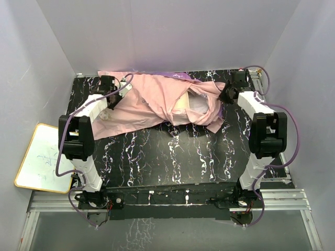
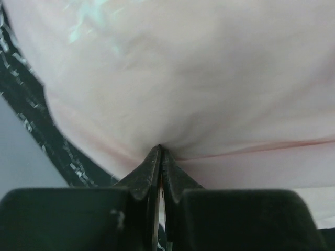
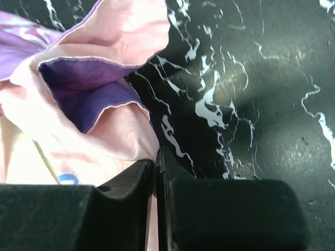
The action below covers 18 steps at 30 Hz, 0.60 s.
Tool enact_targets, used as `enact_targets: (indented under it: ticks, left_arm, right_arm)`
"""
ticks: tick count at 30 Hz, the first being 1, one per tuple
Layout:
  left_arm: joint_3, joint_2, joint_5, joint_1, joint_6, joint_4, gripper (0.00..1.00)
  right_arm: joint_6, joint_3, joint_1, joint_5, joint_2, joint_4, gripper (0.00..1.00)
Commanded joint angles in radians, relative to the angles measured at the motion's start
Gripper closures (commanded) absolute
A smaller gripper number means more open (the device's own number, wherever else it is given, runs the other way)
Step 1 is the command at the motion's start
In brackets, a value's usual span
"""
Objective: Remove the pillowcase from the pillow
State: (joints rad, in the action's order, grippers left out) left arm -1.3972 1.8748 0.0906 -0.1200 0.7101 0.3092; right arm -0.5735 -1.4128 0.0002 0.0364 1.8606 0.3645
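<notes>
Far across, your thin pink fabric pillowcase [image 1: 141, 107] runs left-right, mouth rightward; only wrist views show left gripper [image 2: 159, 152] and right gripper [image 3: 157, 157] clamping it.

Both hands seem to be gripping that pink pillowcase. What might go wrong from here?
The right hand pinches only the very edge of the pillowcase, so it may slip out when pulled. The pillow sits wrapped in bunched folds at the right end, so a pull by the left hand may drag the pillow along instead of freeing it.
</notes>
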Motion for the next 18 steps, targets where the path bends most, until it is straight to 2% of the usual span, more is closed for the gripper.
enact_targets:
  ticks: [1,2,5,10,11,13,18]
  left_arm:
    - [-0.014,-0.065,0.051,0.051,0.068,0.002,1.0]
    - [-0.04,-0.069,0.022,0.045,0.047,0.025,1.0]
    - [-0.171,-0.07,-0.082,-0.01,-0.037,0.169,0.8]
    - [-0.437,-0.013,-0.278,-0.163,-0.194,0.361,0.5]
    - [-0.478,0.012,-0.318,-0.182,-0.228,0.382,0.47]
    - [-0.566,0.078,-0.379,-0.211,-0.287,0.429,0.42]
    - [-0.727,0.249,-0.445,-0.261,-0.38,0.464,0.38]
  right_arm:
    - [0.033,0.01,0.017,-0.049,-0.007,0.056,0.91]
    - [0.046,-0.001,0.028,-0.064,0.011,0.089,0.88]
    - [0.06,-0.049,0.056,-0.161,0.023,0.176,0.78]
    - [0.056,-0.092,0.077,-0.299,-0.103,0.141,0.43]
    - [0.066,-0.106,0.088,-0.303,-0.141,0.127,0.38]
    - [0.083,-0.139,0.121,-0.251,-0.168,0.105,0.29]
    - [0.067,-0.156,0.181,0.101,-0.133,0.037,0.12]
